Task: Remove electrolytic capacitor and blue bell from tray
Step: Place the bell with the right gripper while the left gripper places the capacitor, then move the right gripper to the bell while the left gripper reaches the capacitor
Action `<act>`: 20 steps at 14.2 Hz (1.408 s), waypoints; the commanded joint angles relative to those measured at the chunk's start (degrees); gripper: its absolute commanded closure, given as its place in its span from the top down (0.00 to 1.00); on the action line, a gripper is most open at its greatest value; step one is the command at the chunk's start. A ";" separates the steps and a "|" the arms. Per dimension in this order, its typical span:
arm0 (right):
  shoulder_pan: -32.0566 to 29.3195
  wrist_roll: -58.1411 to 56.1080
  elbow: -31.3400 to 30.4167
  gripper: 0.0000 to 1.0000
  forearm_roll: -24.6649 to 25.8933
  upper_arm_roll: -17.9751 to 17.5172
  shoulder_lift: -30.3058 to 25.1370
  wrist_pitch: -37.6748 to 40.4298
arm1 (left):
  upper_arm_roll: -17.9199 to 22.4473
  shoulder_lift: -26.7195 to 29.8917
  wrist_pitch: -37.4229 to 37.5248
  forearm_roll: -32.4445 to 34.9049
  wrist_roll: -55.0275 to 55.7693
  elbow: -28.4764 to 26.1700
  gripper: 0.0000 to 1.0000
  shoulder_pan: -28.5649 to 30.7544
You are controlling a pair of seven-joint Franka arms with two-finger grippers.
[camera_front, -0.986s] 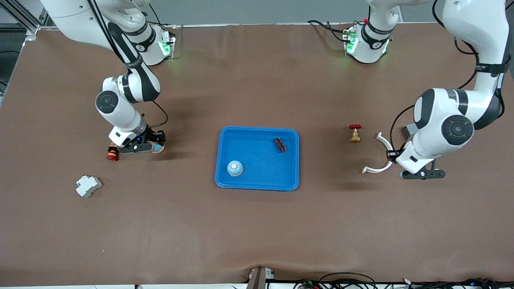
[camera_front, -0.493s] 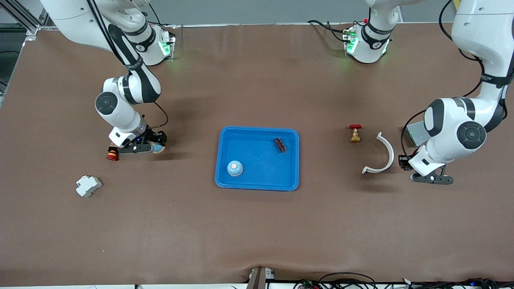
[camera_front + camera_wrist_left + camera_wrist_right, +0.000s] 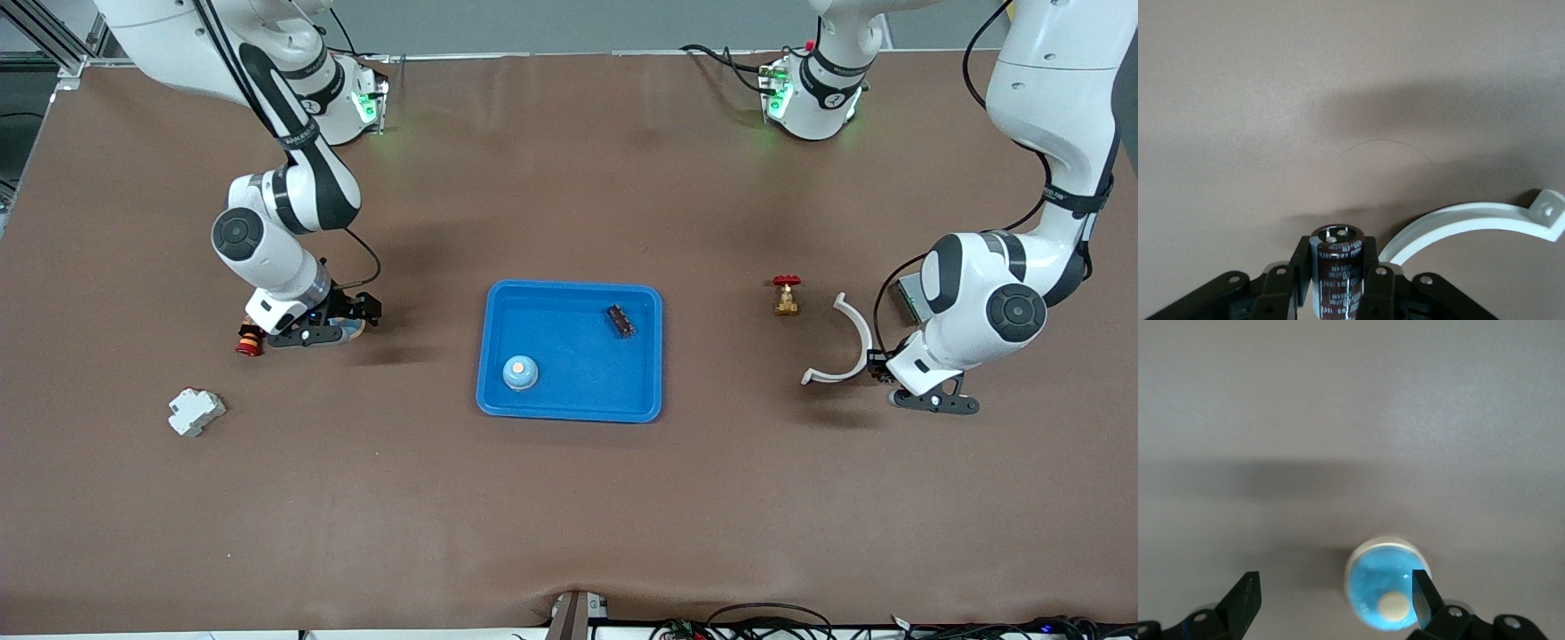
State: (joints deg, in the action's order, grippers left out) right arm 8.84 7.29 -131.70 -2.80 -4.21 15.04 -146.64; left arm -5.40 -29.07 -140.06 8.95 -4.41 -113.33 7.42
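A brown table (image 3: 569, 498) holds a blue tray (image 3: 653, 356) at its middle. In the tray sit a blue call bell (image 3: 520, 372) and, in the corner toward the left arm's base, a small dark block (image 3: 621, 321).

The left gripper (image 3: 1337, 293) hangs low over the table at the left arm's end, clamped on a dark cylindrical capacitor (image 3: 1336, 270) that stands upright between its fingers. A white curved bracket (image 3: 845, 342) lies on the table just beside it, with a small brass valve with a red handle (image 3: 786, 295) near that.

The right gripper (image 3: 1331, 603) is low over the right arm's end, its fingers spread wide and holding nothing. A second blue bell (image 3: 1386, 590) sits on the table beneath it, one fingertip overlapping the bell's edge. A red-and-black stacked part (image 3: 248, 340) stands close by, and a white plastic block (image 3: 196, 412) lies nearer the front camera.
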 commanded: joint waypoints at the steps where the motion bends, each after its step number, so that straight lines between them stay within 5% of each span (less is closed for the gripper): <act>1: 3.71 7.53 5.03 1.00 -0.81 -0.19 -1.68 7.14 | -0.31 -0.72 -0.48 1.94 -0.42 0.48 0.00 0.84; 6: 12.42 24.59 12.76 1.00 -0.72 0.08 0.60 7.51 | -0.05 -1.60 -0.91 2.64 -0.42 0.66 0.00 1.71; 14: 18.75 36.82 35.00 1.00 0.07 0.17 14.65 16.65 | -0.14 -2.48 -1.27 2.74 -0.42 0.83 0.00 2.07; 15: 19.45 37.52 37.11 1.00 0.24 0.25 16.58 16.82 | -0.14 -2.65 -1.27 2.74 -0.42 0.92 0.08 2.07; 17: 20.68 39.19 40.80 1.00 0.42 0.60 20.01 16.82 | -0.31 -2.66 -1.27 2.48 -0.42 1.01 0.41 2.16; 19: 22.00 41.12 45.02 1.00 2.17 0.69 23.18 19.09 | -0.31 -2.57 -1.27 2.21 -0.42 0.92 1.00 2.16; 20: 22.36 42.35 47.48 1.00 4.09 0.69 24.85 21.20 | -0.31 -2.57 -1.27 2.12 -0.42 0.92 1.00 2.16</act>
State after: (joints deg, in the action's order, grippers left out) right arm 29.69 46.43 -91.42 -1.56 -4.25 35.46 -129.65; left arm -5.23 -31.42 -140.83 10.19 -4.46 -112.87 9.04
